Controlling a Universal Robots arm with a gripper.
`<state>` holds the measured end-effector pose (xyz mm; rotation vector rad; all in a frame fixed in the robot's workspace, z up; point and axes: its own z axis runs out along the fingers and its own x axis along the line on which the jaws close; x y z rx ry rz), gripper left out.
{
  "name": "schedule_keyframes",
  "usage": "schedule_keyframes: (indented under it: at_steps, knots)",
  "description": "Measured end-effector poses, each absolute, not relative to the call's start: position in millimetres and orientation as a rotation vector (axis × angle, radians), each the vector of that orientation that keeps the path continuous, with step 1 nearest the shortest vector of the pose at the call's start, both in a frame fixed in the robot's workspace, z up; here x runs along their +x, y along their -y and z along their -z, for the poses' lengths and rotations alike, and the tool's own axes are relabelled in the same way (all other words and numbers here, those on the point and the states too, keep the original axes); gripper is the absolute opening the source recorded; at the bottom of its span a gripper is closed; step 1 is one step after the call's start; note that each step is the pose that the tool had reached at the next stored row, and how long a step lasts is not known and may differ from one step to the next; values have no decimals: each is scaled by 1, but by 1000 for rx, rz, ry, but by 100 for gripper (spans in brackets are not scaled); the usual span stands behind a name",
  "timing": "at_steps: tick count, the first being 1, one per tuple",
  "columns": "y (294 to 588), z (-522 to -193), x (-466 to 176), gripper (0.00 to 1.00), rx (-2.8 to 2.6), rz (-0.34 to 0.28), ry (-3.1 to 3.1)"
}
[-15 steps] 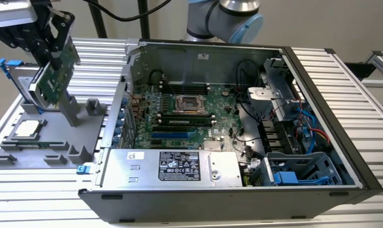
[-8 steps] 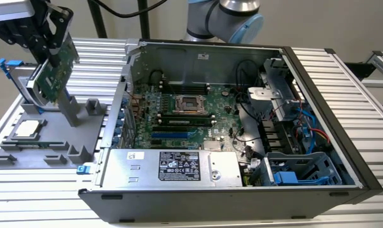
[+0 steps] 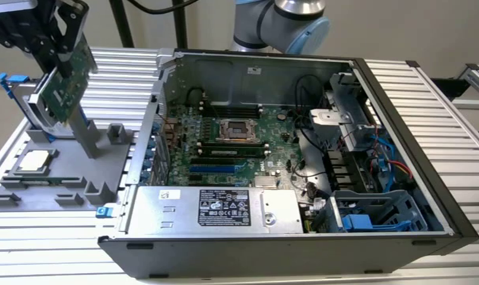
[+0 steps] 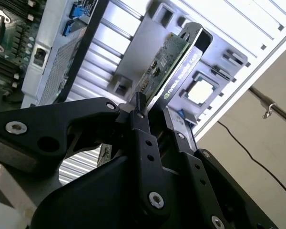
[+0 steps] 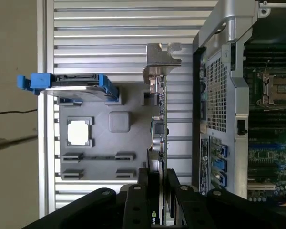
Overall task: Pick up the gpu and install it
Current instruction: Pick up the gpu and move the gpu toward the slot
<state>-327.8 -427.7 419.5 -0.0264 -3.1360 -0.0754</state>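
Note:
The gpu (image 3: 63, 83) is a thin card with a green circuit board face. It hangs tilted over the grey fixture (image 3: 65, 172) at the exterior view's left, outside the computer case (image 3: 398, 107). My gripper (image 3: 65, 56) is shut on the card's upper edge. In the second wrist view the black fingers (image 4: 142, 131) clamp the gpu (image 4: 169, 62) from both sides, green face on one side and black shroud on the other. In the first wrist view the gpu (image 5: 159, 119) shows edge-on with its silver bracket (image 5: 160, 57) at the far end, and my gripper (image 5: 157, 177) pinches it.
A hard drive with blue rails (image 5: 76, 86) stands in the fixture beside a processor chip (image 5: 79, 132). The open case holds the motherboard (image 3: 223, 139) with blue slots (image 3: 216, 169), a power supply (image 3: 216, 208) and drive cages (image 3: 374, 214). The arm's base (image 3: 279, 21) stands behind the case.

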Motion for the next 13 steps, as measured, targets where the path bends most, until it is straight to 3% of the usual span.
schedule_keyframes:
  at_steps: [13]
  knots:
    - [428, -422, -318, 0, -26, 75, 3136]
